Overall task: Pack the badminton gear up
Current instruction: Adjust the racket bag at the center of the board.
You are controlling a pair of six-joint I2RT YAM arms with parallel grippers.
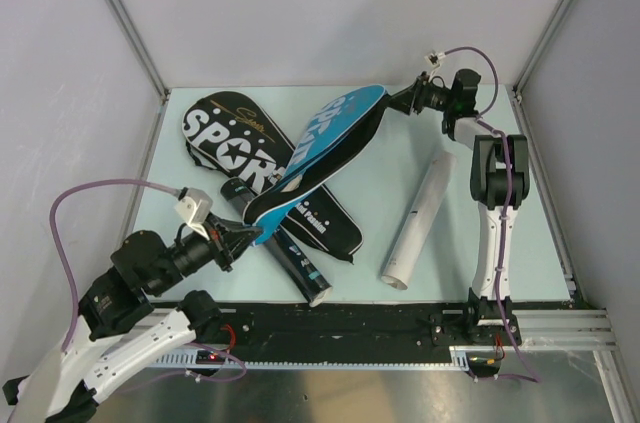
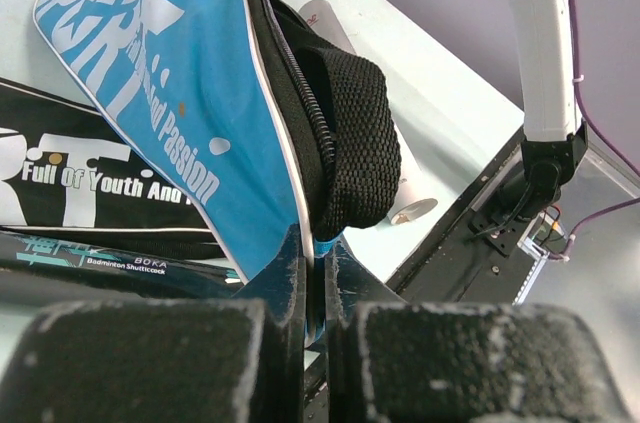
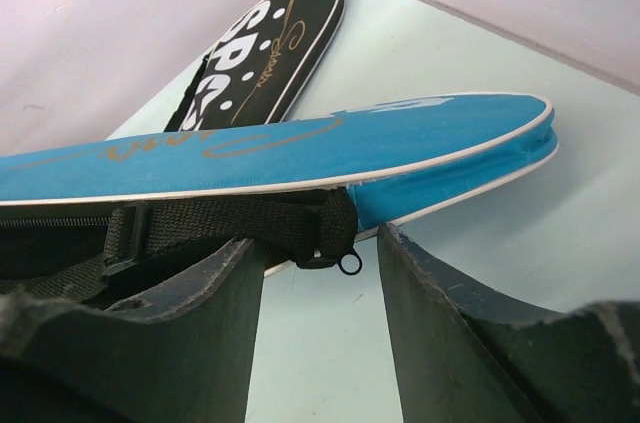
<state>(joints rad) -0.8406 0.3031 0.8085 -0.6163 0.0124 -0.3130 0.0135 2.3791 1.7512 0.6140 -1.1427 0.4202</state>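
Left tool clamped on narrow end of blue cover; right tool apart at zipper pull. Cover gapes open, white tube and black tube loose on desk: packing seems midway.

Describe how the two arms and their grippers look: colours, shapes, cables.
The left arm and right arm are white links between black joints. A purple cable leaves each wrist: the left cable through a white plug, the right cable. The left gripper and right gripper are black, with rough dark-grey finger pads, scuffed pale at the edges.
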